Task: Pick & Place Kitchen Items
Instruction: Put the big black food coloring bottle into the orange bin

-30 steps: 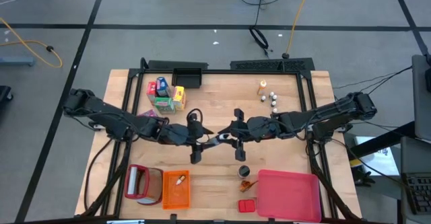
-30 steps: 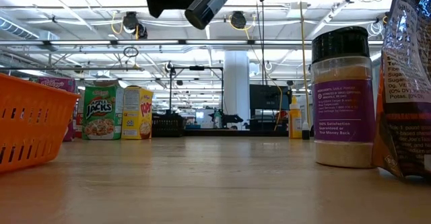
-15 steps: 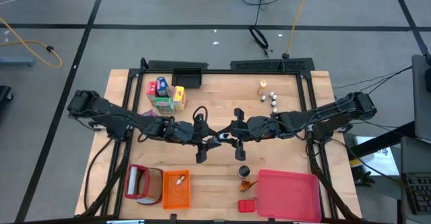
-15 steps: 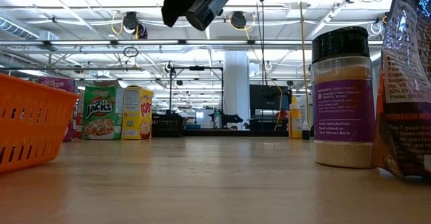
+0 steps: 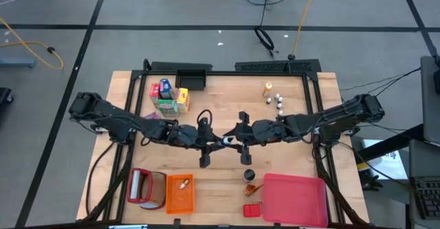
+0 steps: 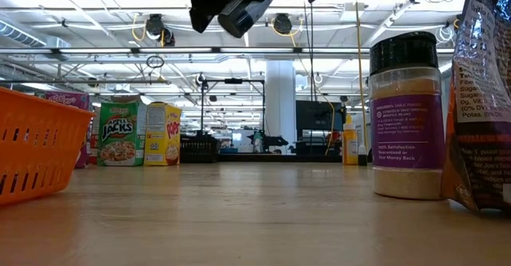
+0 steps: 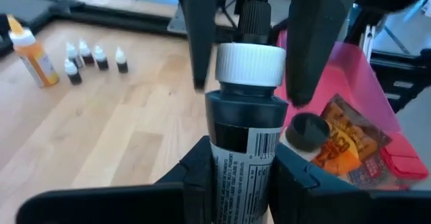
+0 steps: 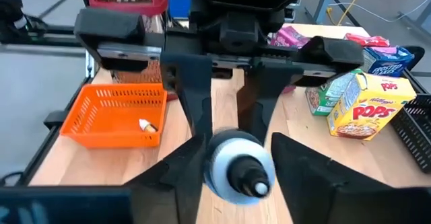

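Left gripper (image 7: pixel 236 167): clamped on dark white-capped bottle (image 7: pixel 244 109) | Right gripper (image 8: pixel 232 163): fingers parted around bottle's cap end | Location: mid-air above table (image 5: pixel 227 98) centre

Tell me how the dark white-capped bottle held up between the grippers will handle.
The dark bottle is round with a glossy label, so it may slip or twist between the left gripper's narrow fingers. Laid on its side, it would probably roll. Its body and white cap look like rigid plastic, so it is likely stiff and not fragile.
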Available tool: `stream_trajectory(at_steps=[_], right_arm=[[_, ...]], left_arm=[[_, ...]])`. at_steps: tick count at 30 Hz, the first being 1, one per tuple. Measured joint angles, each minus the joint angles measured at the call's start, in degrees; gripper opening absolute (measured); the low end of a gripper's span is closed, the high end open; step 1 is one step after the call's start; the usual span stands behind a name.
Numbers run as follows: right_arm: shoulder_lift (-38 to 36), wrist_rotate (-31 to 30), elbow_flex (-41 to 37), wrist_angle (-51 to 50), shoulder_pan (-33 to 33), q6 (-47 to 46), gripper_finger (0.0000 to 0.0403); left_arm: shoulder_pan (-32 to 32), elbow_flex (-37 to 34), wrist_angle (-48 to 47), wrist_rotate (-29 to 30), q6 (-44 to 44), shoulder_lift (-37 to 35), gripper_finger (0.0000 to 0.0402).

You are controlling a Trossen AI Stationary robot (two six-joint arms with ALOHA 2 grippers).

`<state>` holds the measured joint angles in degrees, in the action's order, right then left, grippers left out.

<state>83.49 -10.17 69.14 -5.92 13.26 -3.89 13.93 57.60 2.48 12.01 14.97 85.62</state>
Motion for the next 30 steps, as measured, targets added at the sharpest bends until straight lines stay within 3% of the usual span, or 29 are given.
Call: stream_trajectory(at_steps=[4,10,18,30], right_arm=[[-0.68,-0.06,-0.05,-1.06,0.00,0.16,0.0182],[-1.94,-0.24,-0.07,-4.50,-0.02,0.20,0.0171],[-3.10,-0.31,-0.09,-7.80,-0.33,0.18,0.0157],[-3.38,-0.50,-0.09,-8.12,-1.62,0.10,0.0155]], left_arm=[[0.53,-0.02,-7.46,0.21,2.45,-1.40,0.0082],[3.38,-0.01,-19.65,5.00,8.14,-4.99,0.0083],[12.12,0.00,-32.43,9.65,16.88,-10.20,0.0082],[27.63,-0.79,-33.30,19.51,30.52,-10.27,0.0083]])
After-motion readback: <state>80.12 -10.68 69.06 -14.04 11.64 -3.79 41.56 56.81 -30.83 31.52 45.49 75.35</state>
